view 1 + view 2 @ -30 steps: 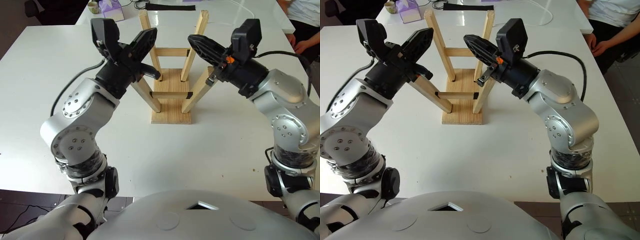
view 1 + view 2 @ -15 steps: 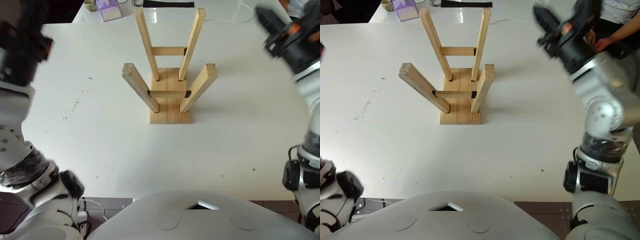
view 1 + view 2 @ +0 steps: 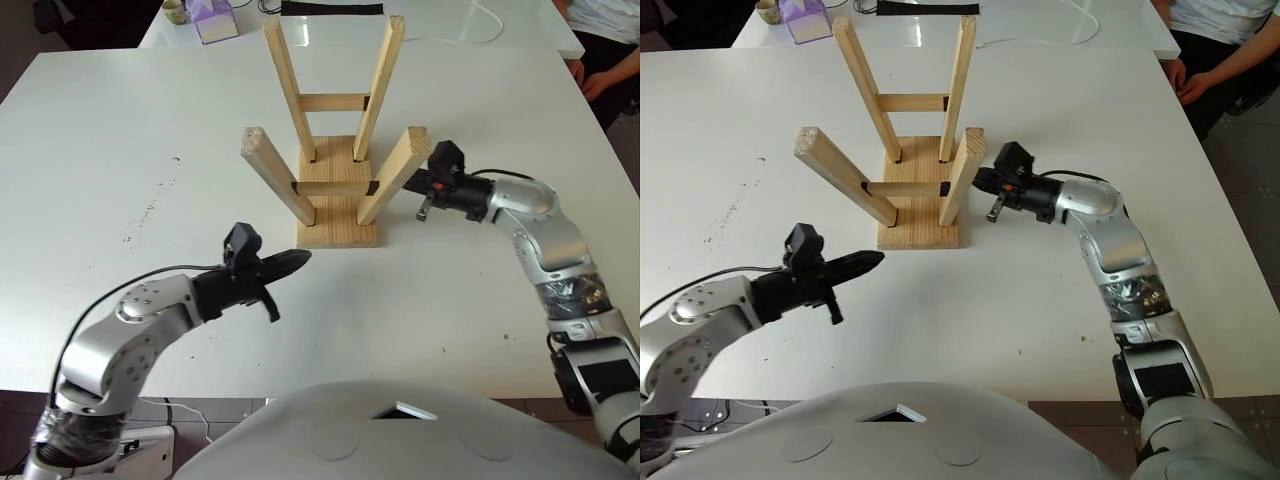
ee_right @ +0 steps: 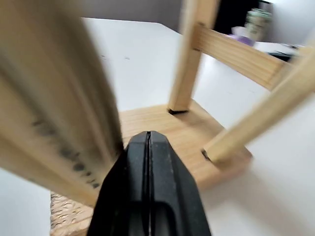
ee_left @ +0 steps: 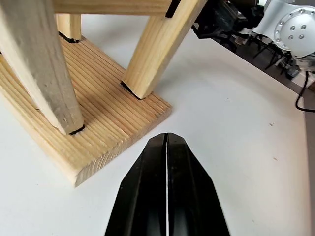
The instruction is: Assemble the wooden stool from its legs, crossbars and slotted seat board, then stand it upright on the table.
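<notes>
As the stool (image 3: pixel 337 187) stands upturned, left pincer (image 3: pixel 300 258) is clenched near seat (image 3: pixel 338 234); right pincer (image 3: pixel 415 187) clenched beside leg (image 3: pixel 392 175).

We see the seat board (image 5: pixel 110 115) of grooved raw wood, the surface (image 3: pixel 120 130) smooth white, the left hand (image 5: pixel 167 138) black plastic.

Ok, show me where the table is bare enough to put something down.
Widest bare patch: the table between the stool and the table's left edge. Also bare: the strip between the seat board and the front edge, right of the left hand. Crowded: beside the near right leg, where the right hand sits.
</notes>
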Tool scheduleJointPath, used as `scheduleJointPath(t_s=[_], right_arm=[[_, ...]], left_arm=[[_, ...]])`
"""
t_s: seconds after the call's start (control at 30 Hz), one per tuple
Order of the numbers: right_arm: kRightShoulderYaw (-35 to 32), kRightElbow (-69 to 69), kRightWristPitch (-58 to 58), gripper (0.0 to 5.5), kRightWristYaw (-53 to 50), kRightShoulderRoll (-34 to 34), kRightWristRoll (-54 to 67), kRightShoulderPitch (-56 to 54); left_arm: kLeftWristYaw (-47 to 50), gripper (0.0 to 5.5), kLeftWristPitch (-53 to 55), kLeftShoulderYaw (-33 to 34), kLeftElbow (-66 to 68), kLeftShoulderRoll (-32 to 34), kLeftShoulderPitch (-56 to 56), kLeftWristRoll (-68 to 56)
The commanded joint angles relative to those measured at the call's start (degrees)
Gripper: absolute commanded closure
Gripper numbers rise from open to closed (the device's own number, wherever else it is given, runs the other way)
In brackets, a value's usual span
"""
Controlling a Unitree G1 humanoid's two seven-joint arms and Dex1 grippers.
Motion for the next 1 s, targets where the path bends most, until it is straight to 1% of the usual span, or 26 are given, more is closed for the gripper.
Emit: scheduleJointPath(t_s=[0.03,0.13,0.23,0.33,0.4,0.5,0.6,0.67,0.73,0.83,0.9,1.0], right_arm=[[4.82,-1.09,0.25,5.5,8.42,1.89,0.34,-2.1],[7.22,-6.86,3.55,5.5,7.25,1.92,-0.09,4.32],[8.99,-15.72,10.83,5.5,-1.13,5.36,0.19,11.07],[8.22,-22.89,17.41,5.5,-9.41,7.56,0.15,16.58],[5.24,-25.85,19.43,5.5,-11.93,5.58,0.56,20.75],[-0.23,-24.44,17.83,5.5,-12.36,0.17,-1.38,24.48],[-4.84,-19.55,13.9,5.5,-10.45,-6.29,-3.92,23.97],[-8.2,-13.5,10.86,5.5,-11.59,-8.54,-6.11,21.27],[-9.25,-5.93,7.42,5.5,-15.09,-7.63,-9.3,17.04],[-6.58,7.19,1.23,5.5,-18.08,-2.78,-13.82,9.1],[-3.95,14.08,-1.95,5.5,-17.12,0.25,-15.78,5.2],[-1.98,20.15,-4.57,5.5,-14.02,3.71,-16.22,2.09]], left_arm=[[4.54,5.47,-3.93,-0.78,6.36,-1.99,-2.48,8.63],[6.43,5.47,-6.78,-1.29,13.51,-3.35,-6.74,14.16],[5.88,5.47,-9.35,-1.29,18.69,-4.27,-10.4,17.12],[6.24,5.47,-12.02,0.58,22.38,-4.12,-10.21,19.65],[5.81,5.47,-13.38,4.88,24.07,-3.28,-7.2,19.3],[3.97,5.47,-13.35,11.15,24.78,-3.02,-3.27,16.0],[4.8,5.47,-12.47,17.44,23.81,-3.81,-0.3,13.56],[5.87,5.47,-10.8,21.47,23.17,-4.39,0.23,11.04],[6.22,5.47,-9.82,20.82,24.05,-3.66,0.85,12.75],[2.87,5.47,-8.46,14.74,19.54,-3.33,5.07,13.95],[4.05,5.47,-8.27,11.02,16.69,-4.75,6.34,15.86],[5.53,5.47,-8.06,7.6,14.77,-6.63,8.23,17.53]])
